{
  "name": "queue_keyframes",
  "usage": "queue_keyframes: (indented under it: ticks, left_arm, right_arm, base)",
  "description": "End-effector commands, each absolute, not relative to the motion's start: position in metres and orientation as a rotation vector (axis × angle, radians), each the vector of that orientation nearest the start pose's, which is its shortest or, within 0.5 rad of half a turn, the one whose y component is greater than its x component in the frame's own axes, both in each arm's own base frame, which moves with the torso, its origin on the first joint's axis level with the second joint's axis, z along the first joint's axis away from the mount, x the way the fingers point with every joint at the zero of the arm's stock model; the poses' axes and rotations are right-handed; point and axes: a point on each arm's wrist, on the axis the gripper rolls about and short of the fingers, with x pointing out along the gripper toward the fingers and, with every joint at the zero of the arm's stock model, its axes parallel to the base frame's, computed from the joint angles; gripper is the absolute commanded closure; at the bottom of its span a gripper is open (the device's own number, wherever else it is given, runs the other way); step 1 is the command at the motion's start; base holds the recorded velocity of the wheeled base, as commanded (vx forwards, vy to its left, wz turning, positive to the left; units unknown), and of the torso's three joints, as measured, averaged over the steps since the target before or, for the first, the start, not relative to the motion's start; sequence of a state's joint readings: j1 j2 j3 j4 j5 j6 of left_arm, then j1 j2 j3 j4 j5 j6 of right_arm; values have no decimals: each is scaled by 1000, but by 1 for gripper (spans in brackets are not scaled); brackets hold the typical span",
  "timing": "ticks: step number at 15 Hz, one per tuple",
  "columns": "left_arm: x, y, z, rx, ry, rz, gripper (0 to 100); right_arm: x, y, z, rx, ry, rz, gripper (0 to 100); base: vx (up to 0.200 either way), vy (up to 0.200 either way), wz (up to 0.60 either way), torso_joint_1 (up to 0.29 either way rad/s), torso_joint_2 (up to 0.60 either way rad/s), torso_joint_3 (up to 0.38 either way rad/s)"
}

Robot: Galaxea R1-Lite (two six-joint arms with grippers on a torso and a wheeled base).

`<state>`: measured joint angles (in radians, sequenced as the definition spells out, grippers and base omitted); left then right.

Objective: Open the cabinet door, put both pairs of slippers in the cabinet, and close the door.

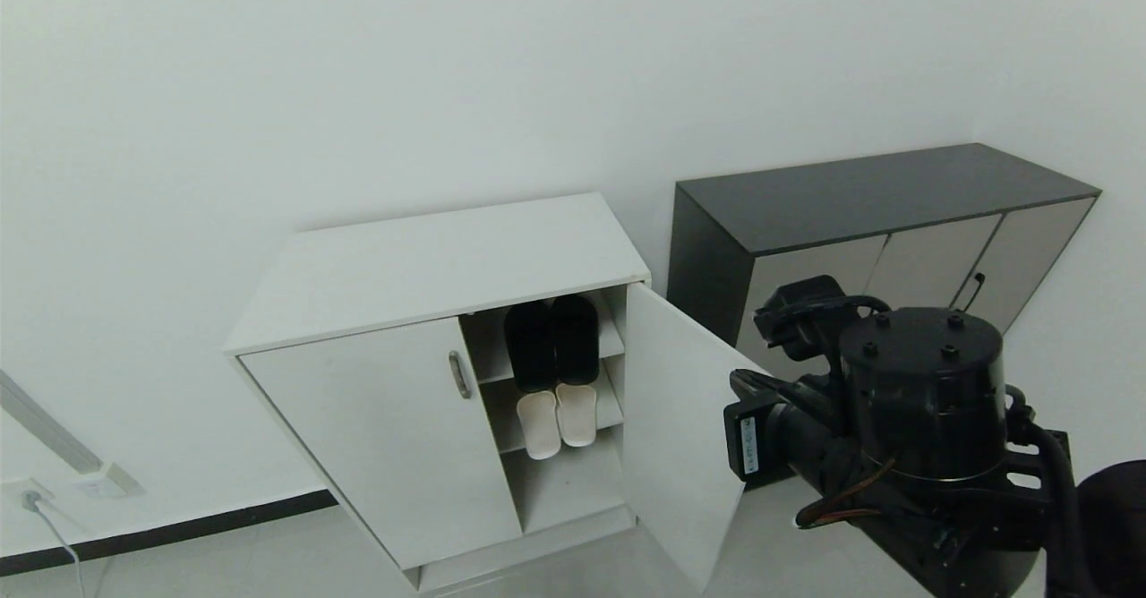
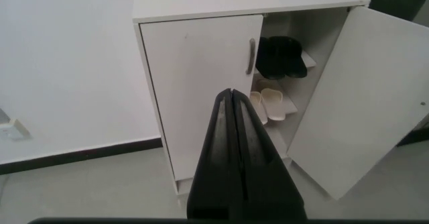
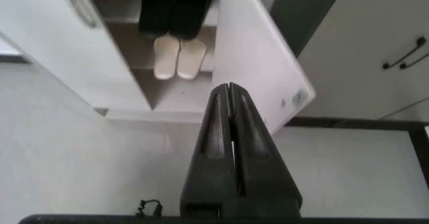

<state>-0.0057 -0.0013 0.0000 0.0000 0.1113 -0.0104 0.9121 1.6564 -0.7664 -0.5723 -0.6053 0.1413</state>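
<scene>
A: Slippers stowed?
B: Both in the cabinet [image 1: 430, 267]; black pair [image 1: 551, 340] above, white pair [image 1: 557, 417] at its 6 o'clock.
A: What's left?
B: Only closing, I judge; the door [image 1: 685, 437] stands open at their 3 o'clock; left gripper [image 2: 231, 95] and right gripper [image 3: 230, 88] clenched, empty.

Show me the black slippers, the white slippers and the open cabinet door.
black slippers [image 1: 533, 347], head view, one slipper's upper.
white slippers [image 1: 539, 426], head view, one slipper's middle.
open cabinet door [image 1: 680, 428], head view, its inner face.

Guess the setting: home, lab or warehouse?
Probably a home-style entryway, maybe staged: white two-door shoe cabinet holding black slippers and cream slippers, beside a dark grey sideboard against a white wall.
</scene>
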Motion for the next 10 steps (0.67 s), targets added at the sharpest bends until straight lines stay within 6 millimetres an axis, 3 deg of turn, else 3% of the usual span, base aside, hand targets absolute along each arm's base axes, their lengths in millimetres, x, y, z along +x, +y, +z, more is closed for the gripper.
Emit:
queue_keyframes:
  ticks: [1,4,10]
  left_arm:
    - [-23,3,75,-12,-1,106,100]
    - [-23,3,75,-12,-1,106,100]
    - [-23,3,75,-12,-1,106,100]
  right_arm:
    - [188,219,180,-79,252,279,100]
    - [201,216,182,-64,247,252,100]
    - [279,195,209,3,231,189,100]
  base:
    - [0,0,0,0,0,0]
    - [0,0,0,0,0,0]
    - [0,0,0,0,0,0]
